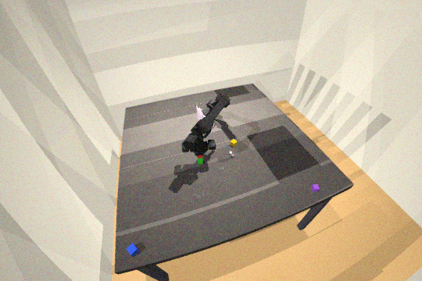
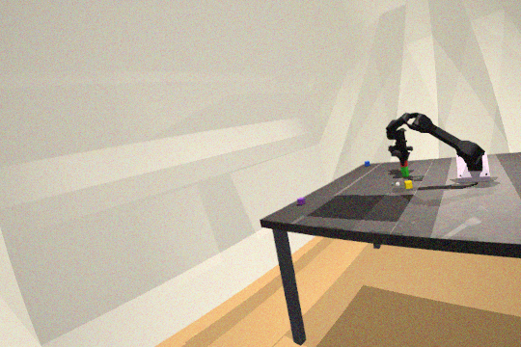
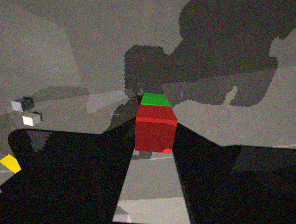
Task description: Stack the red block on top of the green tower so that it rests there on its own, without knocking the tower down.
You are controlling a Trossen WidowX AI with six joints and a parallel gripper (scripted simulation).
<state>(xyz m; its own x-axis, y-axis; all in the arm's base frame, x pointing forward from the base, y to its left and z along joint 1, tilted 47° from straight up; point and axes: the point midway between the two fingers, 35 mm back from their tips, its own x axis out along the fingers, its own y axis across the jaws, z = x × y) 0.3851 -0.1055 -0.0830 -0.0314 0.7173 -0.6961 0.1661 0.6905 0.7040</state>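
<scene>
My gripper [image 1: 199, 155] [image 2: 404, 161] [image 3: 154, 123] points down and is shut on the red block [image 1: 200, 157] [image 2: 404, 165] [image 3: 156, 120]. The green tower [image 1: 200, 161] [image 2: 405, 173] [image 3: 155, 99] stands upright directly under the red block in the top and exterior views. In the exterior view no gap shows between red and green. In the wrist view only a strip of the green top shows beyond the red block's far edge; the rest is hidden behind it. Whether the red block's weight rests on the tower cannot be told.
A yellow block [image 1: 234, 143] [image 2: 408, 184] [image 3: 11, 163] and small white pieces [image 1: 231, 154] [image 2: 397, 183] [image 3: 31, 119] lie to one side of the tower. A blue block [image 1: 133, 250] [image 2: 367, 164] and a purple block [image 1: 315, 187] [image 2: 301, 201] lie far off near the table's edges.
</scene>
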